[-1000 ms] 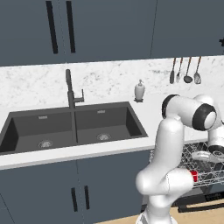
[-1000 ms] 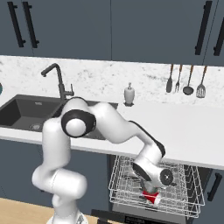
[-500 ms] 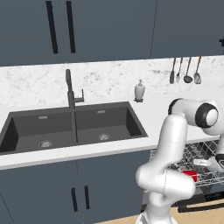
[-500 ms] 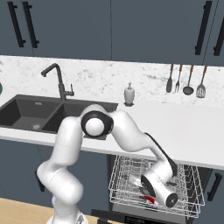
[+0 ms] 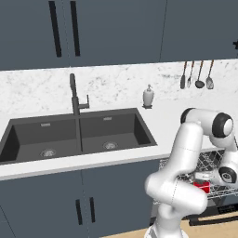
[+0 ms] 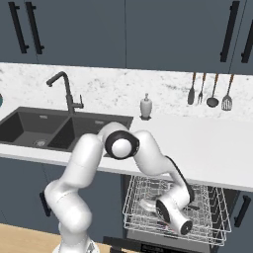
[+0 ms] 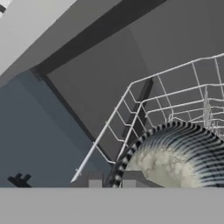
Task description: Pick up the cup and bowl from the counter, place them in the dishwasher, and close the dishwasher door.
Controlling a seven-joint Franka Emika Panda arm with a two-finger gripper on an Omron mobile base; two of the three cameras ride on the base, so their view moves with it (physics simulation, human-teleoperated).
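1. Bowl [image 7: 181,155]: pale speckled inside, dark-and-white striped rim. It lies in the wire rack [image 7: 175,103] of the dishwasher, directly ahead of the claw [image 7: 113,180] and slightly to one side of it in the hand view; its rim passes right at the fingertips [image 7: 95,179].
2. Whether the fingertips touch the rim or stand just clear of it cannot be told from the hand view.
3. Claw state: the two tips show a narrow gap with the striped rim running up between them. Cannot tell whether it grips the bowl or has let it go.
4. Cup [image 5: 201,186]: a small red thing sits in the rack [image 5: 211,179] just beside the wrist in the left base view; judged to be the cup, already loaded.
5. Rack [image 6: 175,210] is pulled out below the edge of the tabletop [image 6: 207,148]; the forearm reaches down into it from above.
6. Judgement: both dishes appear to be in the rack, so door closing remains. The door panel lies below and outward of the claw, so the claw must first lift clear of the rack wires.
7. Risk: snagging the wires on the way out.
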